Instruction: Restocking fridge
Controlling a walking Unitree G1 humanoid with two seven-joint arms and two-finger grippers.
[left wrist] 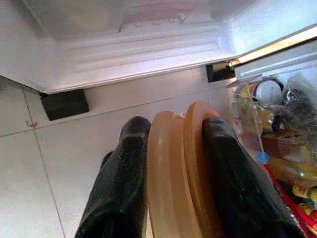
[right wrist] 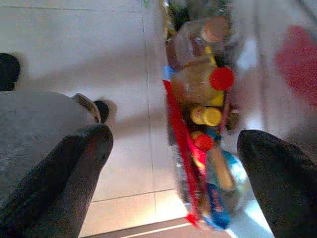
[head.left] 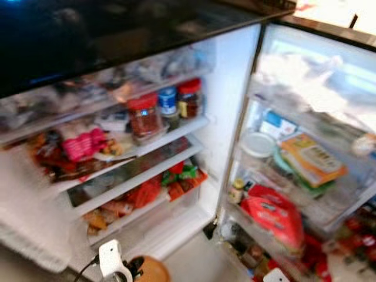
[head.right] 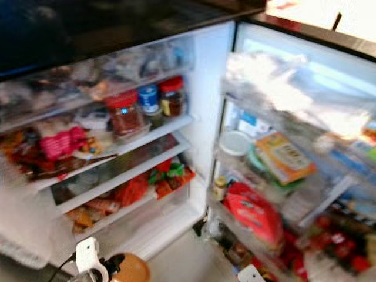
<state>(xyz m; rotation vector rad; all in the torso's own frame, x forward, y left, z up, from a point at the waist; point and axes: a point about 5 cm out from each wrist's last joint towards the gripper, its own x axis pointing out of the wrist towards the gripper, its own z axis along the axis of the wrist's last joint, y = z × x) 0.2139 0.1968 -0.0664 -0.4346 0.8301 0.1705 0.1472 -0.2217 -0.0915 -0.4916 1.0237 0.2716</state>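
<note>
Left wrist view: left gripper [left wrist: 173, 173] jaws clenched on orange disc-shaped lid [left wrist: 181, 168], held low above tiled floor [left wrist: 59, 168] before open fridge [head.left: 229, 117]. Right gripper [right wrist: 173, 148] jaws released, wide apart, over door-shelf bottles [right wrist: 208, 84]. Red-lidded jars [head.left: 144, 114] on fridge's middle shelf.

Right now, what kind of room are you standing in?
Most likely a home kitchen. An open fridge stands in front of me, its shelves packed with jars and food packets, its door bins full of bottles. The floor is pale tile. My left claw holds a tan disc.
</note>
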